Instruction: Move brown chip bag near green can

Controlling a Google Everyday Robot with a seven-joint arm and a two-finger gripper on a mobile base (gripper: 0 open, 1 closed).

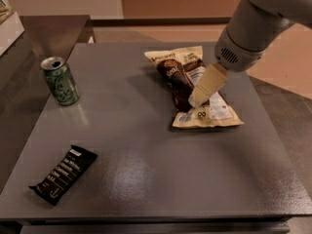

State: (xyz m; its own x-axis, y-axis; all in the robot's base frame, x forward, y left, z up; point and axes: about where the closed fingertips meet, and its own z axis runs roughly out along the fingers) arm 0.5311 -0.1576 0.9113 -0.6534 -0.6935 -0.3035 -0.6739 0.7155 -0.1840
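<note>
Since the bag (174,77) looks light, soft and crinkly, with slick film that could slip or crumple, I judge the best hold is a gentle pinch across its puffed dark middle or on a sealed end. It lies flat on the table (146,174), right of centre toward the rear, well apart from the can (59,81) standing near the left edge. The gripper (195,100) hangs over the bag's middle, its tip at or just above the film; whether it is spread or closed I cannot tell.

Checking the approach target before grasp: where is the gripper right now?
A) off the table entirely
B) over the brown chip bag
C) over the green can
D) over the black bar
B: the gripper is over the middle of the brown chip bag, well to the right of the green can.
</note>
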